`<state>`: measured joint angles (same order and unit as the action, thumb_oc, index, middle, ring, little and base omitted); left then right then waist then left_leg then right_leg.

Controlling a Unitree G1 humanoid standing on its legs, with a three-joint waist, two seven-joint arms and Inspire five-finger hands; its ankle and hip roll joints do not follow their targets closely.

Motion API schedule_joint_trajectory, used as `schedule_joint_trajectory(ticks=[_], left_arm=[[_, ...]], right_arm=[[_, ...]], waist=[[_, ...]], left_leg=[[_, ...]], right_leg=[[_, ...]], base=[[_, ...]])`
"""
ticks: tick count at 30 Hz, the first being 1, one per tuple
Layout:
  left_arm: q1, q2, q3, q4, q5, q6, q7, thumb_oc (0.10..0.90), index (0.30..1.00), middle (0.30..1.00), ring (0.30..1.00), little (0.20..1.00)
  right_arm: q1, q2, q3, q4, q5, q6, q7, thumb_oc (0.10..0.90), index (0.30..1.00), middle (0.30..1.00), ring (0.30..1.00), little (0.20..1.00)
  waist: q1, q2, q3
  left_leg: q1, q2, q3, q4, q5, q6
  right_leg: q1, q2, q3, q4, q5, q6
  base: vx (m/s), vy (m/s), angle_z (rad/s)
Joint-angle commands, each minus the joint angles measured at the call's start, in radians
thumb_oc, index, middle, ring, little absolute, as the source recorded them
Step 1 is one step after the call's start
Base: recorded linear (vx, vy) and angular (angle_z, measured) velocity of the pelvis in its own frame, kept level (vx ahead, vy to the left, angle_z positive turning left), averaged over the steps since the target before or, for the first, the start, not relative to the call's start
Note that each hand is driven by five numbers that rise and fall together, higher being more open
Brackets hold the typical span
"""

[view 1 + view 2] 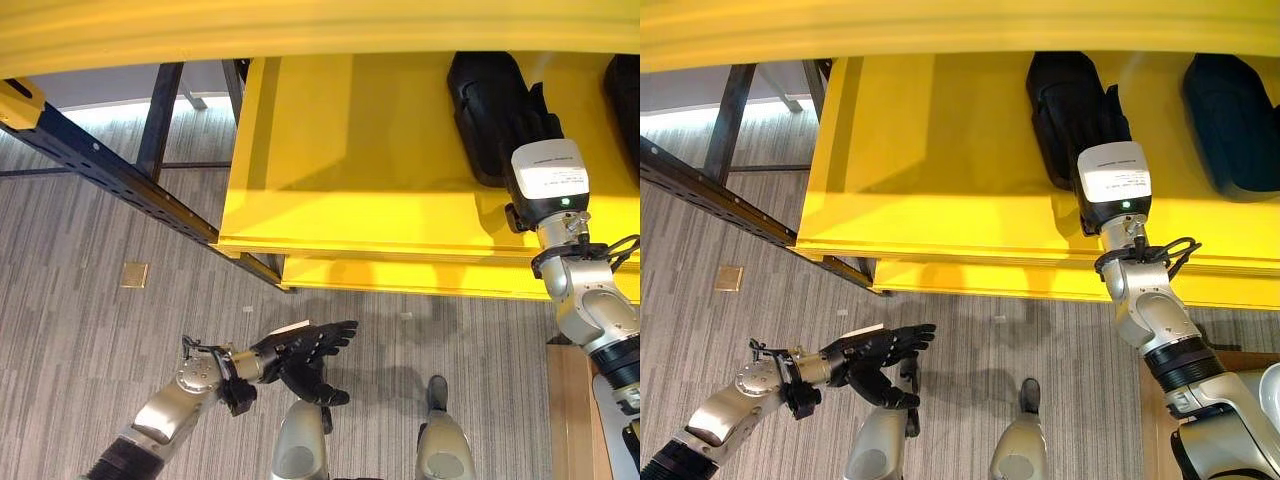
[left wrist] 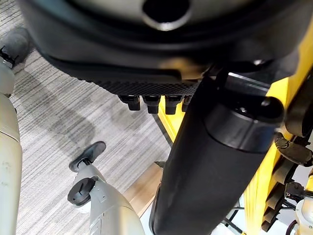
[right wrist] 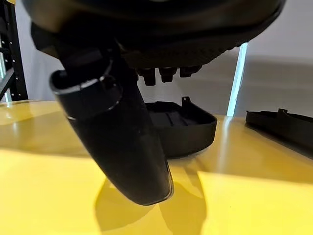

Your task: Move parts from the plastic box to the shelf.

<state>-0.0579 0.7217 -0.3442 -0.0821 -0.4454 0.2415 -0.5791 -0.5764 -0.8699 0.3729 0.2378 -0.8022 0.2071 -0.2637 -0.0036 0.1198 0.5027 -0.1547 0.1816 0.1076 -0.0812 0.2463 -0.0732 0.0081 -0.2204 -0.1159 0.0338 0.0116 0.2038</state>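
A black moulded part [image 1: 478,110] lies on the yellow shelf [image 1: 350,170]. My right hand [image 1: 530,125] reaches over the shelf's front edge and hovers at that part's near end. Seen from the right wrist, its thumb [image 3: 117,137] and fingers [image 3: 166,73] hang relaxed above the shelf, apart from the part [image 3: 190,127], so the hand is open and holds nothing. A second black part [image 1: 1230,120] rests further right on the same shelf. My left hand [image 1: 305,352] is low over the carpet, open and empty.
Another yellow shelf board [image 1: 300,30] runs overhead. A dark blue rack beam [image 1: 100,170] slants across the left. A brass floor plate [image 1: 134,273] sits in the grey carpet. A wooden surface [image 1: 570,400] shows at the lower right.
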Motion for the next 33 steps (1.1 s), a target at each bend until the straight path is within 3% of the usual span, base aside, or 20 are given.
schedule_joint_trajectory(ticks=[1, 4, 7, 22, 24, 28, 33], left_arm=[[0.010, -0.029, 0.022, -0.068, -0.034, -0.042, -0.030, 0.900, 1.000, 1.000, 1.000, 1.000], [0.013, -0.028, 0.020, -0.068, -0.037, -0.045, -0.029, 0.900, 1.000, 1.000, 1.000, 1.000], [0.011, -0.028, 0.019, -0.068, -0.040, -0.040, -0.026, 0.900, 1.000, 1.000, 1.000, 1.000], [0.005, -0.043, 0.015, -0.073, -0.014, -0.026, -0.001, 0.900, 1.000, 1.000, 1.000, 1.000], [0.003, -0.041, 0.016, -0.068, -0.007, -0.029, -0.006, 0.900, 1.000, 1.000, 1.000, 1.000], [-0.005, -0.049, 0.011, -0.064, 0.002, -0.032, -0.019, 0.900, 1.000, 1.000, 1.000, 1.000], [-0.018, -0.055, 0.001, -0.067, 0.007, -0.019, -0.025, 0.900, 1.000, 1.000, 1.000, 1.000]], right_arm=[[-0.056, -0.020, -0.052, -0.093, 0.029, -0.027, -0.074, 0.900, 1.000, 1.000, 1.000, 1.000], [-0.056, -0.015, -0.042, -0.105, 0.056, -0.046, -0.059, 0.900, 1.000, 1.000, 1.000, 1.000], [-0.057, -0.006, -0.030, -0.119, 0.169, -0.048, -0.009, 0.900, 1.000, 1.000, 1.000, 1.000], [-0.023, 0.122, -0.031, -0.131, 0.582, 0.129, 0.214, 0.900, 1.000, 1.000, 1.000, 1.000], [-0.019, 0.137, -0.029, -0.120, 0.564, 0.123, 0.265, 0.900, 1.000, 1.000, 1.000, 1.000], [-0.024, 0.139, -0.022, -0.096, 0.580, 0.136, 0.266, 0.900, 1.000, 1.000, 1.000, 1.000], [-0.045, 0.144, -0.029, -0.055, 0.545, 0.108, 0.261, 0.900, 1.000, 1.000, 1.000, 1.000]], waist=[[-0.008, -0.033, -0.065], [-0.008, -0.032, -0.066], [-0.009, -0.033, -0.067], [-0.017, -0.045, -0.063], [-0.016, -0.047, -0.062], [-0.014, -0.050, -0.065], [-0.008, -0.053, -0.070]], left_leg=[[0.104, 0.090, 0.053, 0.008, -0.090, -0.052], [0.108, 0.089, 0.053, 0.008, -0.091, -0.052], [0.111, 0.090, 0.054, 0.008, -0.091, -0.052], [0.126, 0.097, 0.062, 0.011, -0.094, -0.051], [0.125, 0.099, 0.060, 0.015, -0.092, -0.051], [0.125, 0.103, 0.059, 0.020, -0.090, -0.052], [0.127, 0.103, 0.057, 0.017, -0.090, -0.051]], right_leg=[[-0.076, 0.014, -0.017, 0.100, -0.039, -0.092], [-0.074, 0.013, -0.019, 0.101, -0.039, -0.092], [-0.073, 0.011, -0.020, 0.102, -0.039, -0.092], [-0.070, 0.013, -0.016, 0.116, -0.044, -0.099], [-0.069, 0.015, -0.019, 0.126, -0.048, -0.101], [-0.064, 0.016, -0.020, 0.129, -0.050, -0.102], [-0.059, 0.018, -0.020, 0.120, -0.045, -0.101]], base=[[0.00, 0.000, 0.00], [0.00, 0.000, 0.00], [0.00, 0.000, 0.00], [0.00, -0.003, -0.02], [0.00, 0.000, 0.00], [0.00, 0.000, 0.00], [0.00, -0.004, 0.01]])
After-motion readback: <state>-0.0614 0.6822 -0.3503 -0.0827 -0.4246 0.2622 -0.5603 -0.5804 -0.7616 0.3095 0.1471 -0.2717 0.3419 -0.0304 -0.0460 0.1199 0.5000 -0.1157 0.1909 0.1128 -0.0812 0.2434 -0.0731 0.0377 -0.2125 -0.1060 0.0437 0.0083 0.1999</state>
